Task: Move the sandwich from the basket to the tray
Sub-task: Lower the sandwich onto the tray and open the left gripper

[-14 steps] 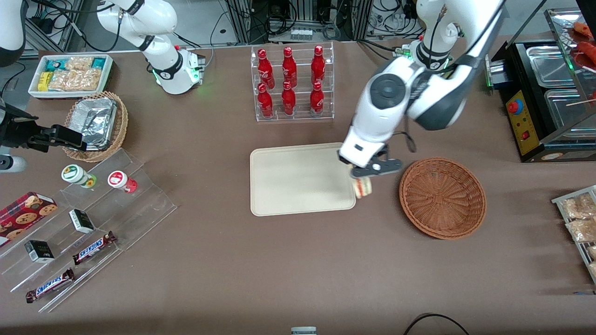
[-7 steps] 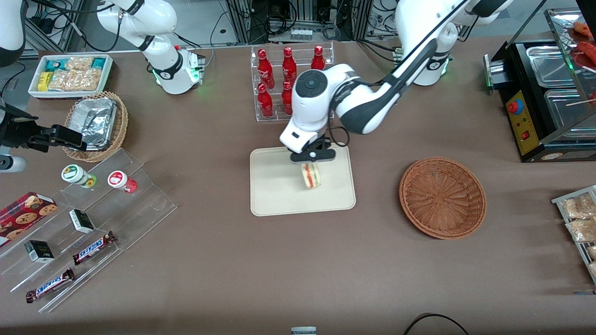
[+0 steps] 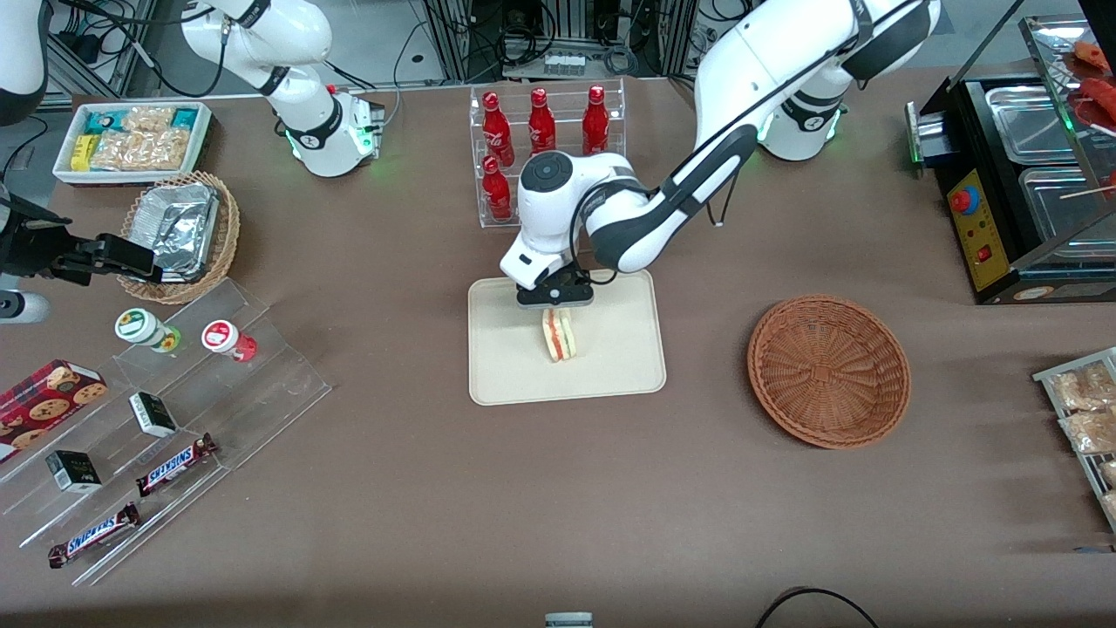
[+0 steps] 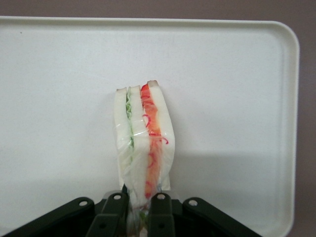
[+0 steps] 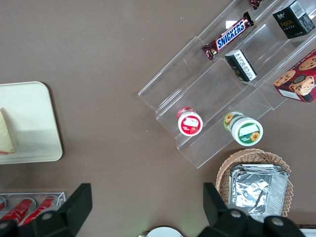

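Over the tray (image 3: 610,366), your gripper (image 3: 554,299) pinches the sandwich (image 3: 558,335) at its 12 o'clock end, seemingly touching down; the basket (image 3: 828,371) sits at the tray's 3 o'clock.

I can read little from here. Two brown candy bars (image 3: 178,464) (image 3: 93,534) carry the white-and-blue word SNICKERS; they lie on the clear stepped display stand (image 3: 174,410) toward the parked arm's end of the table, well apart from my gripper (image 3: 555,307) and nearer the front camera than it. The right wrist view shows one such SNICKERS bar (image 5: 230,35) plainly too. The red bottles (image 3: 540,122) in the clear rack (image 3: 549,218), near my gripper and farther from the front camera, bear white script too small to read.
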Available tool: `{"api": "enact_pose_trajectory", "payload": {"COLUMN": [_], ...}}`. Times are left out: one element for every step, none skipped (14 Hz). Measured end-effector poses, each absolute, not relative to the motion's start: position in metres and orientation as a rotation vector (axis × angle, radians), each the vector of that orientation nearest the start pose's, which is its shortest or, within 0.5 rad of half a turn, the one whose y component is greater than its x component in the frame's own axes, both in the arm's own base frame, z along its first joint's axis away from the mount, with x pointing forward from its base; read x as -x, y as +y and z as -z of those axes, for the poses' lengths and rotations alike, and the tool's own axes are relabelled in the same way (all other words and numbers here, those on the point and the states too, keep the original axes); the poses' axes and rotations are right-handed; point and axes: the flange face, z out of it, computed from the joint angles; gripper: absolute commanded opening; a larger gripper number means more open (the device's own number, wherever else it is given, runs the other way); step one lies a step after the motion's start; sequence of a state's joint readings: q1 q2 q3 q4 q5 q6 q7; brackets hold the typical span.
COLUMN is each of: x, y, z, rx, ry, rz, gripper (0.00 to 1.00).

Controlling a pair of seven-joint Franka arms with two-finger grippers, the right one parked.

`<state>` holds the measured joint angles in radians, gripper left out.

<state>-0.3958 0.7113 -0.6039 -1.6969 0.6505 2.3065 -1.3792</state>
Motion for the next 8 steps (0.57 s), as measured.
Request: {"api": "enact_pose_trajectory", "payload": {"x": [-0.4149,-0.4141,-0.4142,-0.4146,-0.4149,-0.4150,-0.4154,-0.4158], "y": [-0.5370,-0.5377,-0.5386,-0.5391,-0.5392,-0.5391,-0.5389,-0.5389], "z": [-0.2347,-0.2319,-0.2327,-0.2336,-0.2339,-0.2338,-0.2338,-0.2341], "rx": [3.150,3.150,3.151,3.152,3.153,3.152,3.152,3.152], "ry": [-0.112,-0.106,-0.104,-0.104,-0.104,-0.105,-0.106,-0.108], "rz": [0.205,0.208,0.212,0.215,0.216,0.216,0.217,0.217], "gripper": [0.19,0.65,1.00,1.00,1.00,1.00,1.00,1.00]}}
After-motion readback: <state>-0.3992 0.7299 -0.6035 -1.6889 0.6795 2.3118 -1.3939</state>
